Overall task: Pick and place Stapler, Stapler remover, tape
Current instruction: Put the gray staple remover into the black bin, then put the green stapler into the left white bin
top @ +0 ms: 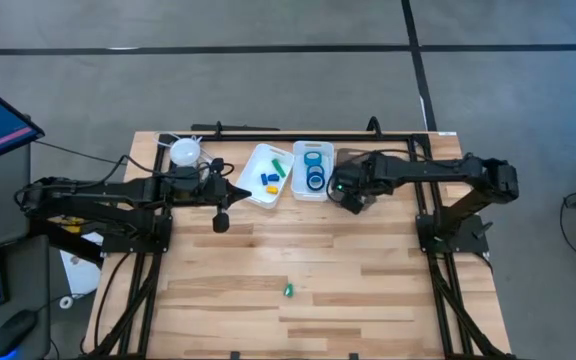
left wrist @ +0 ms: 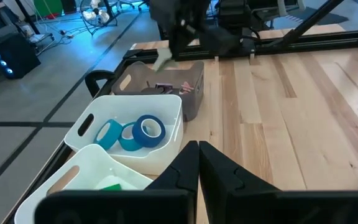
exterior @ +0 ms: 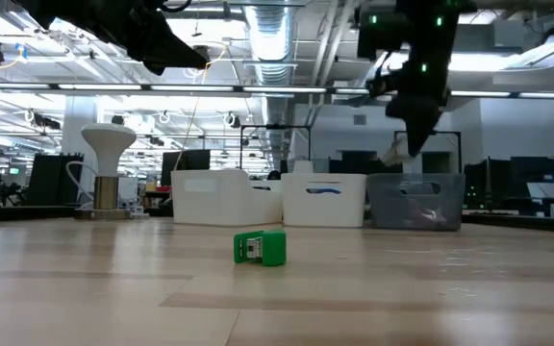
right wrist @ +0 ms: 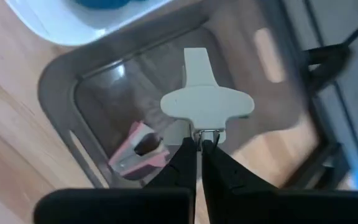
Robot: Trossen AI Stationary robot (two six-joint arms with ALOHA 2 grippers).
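Wooden table [top: 368, 270], right hand [right wrist: 199, 144] gripping white stapler remover [right wrist: 205, 102] over grey bin [right wrist: 61, 93]

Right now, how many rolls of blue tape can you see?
3, all together in the middle white bin: one roll, a second and a third between them. None seems hidden.

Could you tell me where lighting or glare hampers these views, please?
Low view: ceiling lights behind turn both arms into dark silhouettes; the green piece is evenly lit. High view: even light, no glare on the table. Right wrist view: the white piece in the right hand stands bright against the grey bin.
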